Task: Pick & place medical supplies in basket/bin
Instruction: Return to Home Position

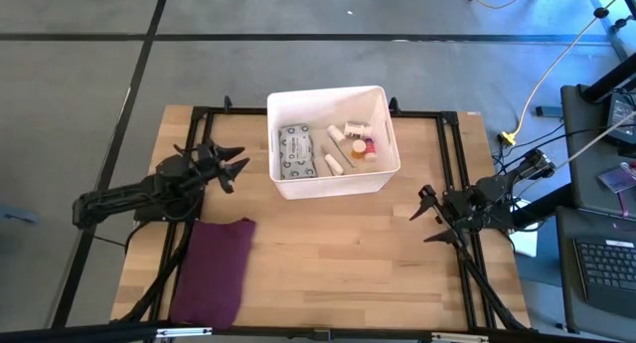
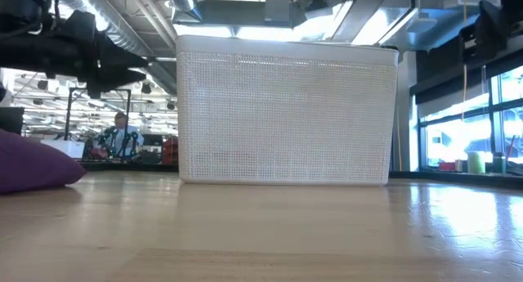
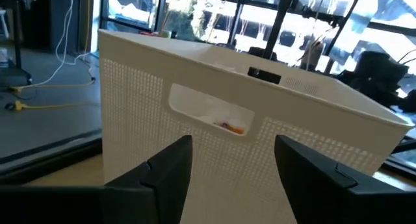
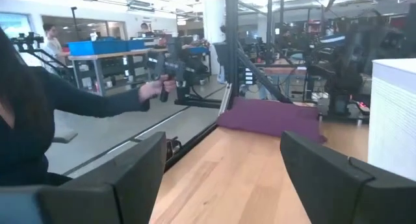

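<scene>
Now the white bin (image 1: pixel 334 187) sits toward the back middle of the table (image 1: pixel 348 273), holding a grey-green packet (image 1: pixel 296 151) and several small bottles (image 1: pixel 354 144). The left gripper (image 1: pixel 238 172) hovers just beside its left wall, fingers partly open and empty. The right gripper (image 1: pixel 418 206) hangs near the right edge, open wider. A maroon cloth (image 1: pixel 214 268) lies front left.

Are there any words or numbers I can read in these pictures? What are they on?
No text here can be read.
The grey-green packet in the white bin: it has print, but too small to read.
The small bottles beside it: any labels are too small to read.
</scene>
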